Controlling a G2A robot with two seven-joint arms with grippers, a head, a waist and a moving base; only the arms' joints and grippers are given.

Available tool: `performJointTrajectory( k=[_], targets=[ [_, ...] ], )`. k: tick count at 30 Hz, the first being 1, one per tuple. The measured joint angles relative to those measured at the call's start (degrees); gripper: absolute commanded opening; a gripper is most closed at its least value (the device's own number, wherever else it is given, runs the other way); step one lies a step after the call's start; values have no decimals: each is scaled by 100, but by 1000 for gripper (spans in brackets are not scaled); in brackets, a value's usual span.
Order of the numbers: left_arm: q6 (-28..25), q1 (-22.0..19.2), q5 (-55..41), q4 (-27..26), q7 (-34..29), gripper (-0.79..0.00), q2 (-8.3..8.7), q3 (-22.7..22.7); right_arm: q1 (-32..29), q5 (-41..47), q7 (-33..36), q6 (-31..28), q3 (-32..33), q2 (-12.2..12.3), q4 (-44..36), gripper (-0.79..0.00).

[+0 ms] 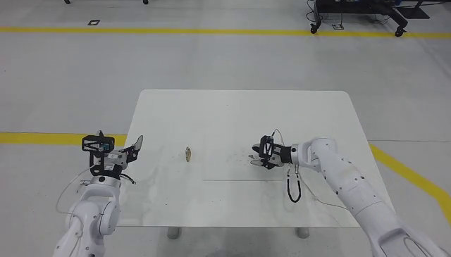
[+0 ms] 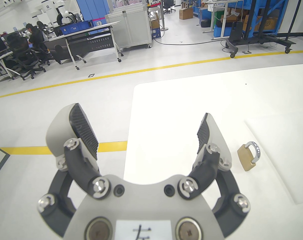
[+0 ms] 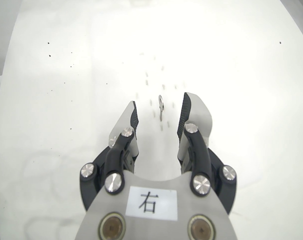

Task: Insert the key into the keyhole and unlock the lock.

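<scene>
The small metal key (image 3: 161, 107) lies flat on the white desk (image 1: 282, 116), between the 2 fingers of the right gripper (image 3: 160, 101), which is partly open and not touching it. The brass lock (image 1: 188, 153) lies well apart, toward the desk's left side. The left gripper (image 2: 141, 112) hangs wide open at the desk's left edge, near the lock.

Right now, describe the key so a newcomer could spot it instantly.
On the white table, look toward the right tool, which hangs open. The key lies flat on the surface, in line with the tool's gap. It is thin, silvery and small, unlike the chunky brass padlock farther along.
</scene>
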Motion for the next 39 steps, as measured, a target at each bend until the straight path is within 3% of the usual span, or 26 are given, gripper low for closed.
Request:
performJointTrajectory(
  k=[5, 7, 8, 39],
  targets=[
    [0, 0, 0, 0, 0, 0, 0, 0, 74, -43, -32, 98, -77, -17, 62, -517],
    [0, 0, 0, 0, 0, 0, 0, 0, 97, -27, 3, 131, -111, -28, 71, -625],
    [0, 0, 0, 0, 0, 0, 0, 0, 106, -19, 21, 142, -125, -33, 75, -785],
    [0, 0, 0, 0, 0, 0, 0, 0, 115, 30, -436, 11, -48, 47, 51, -785]
  ],
)
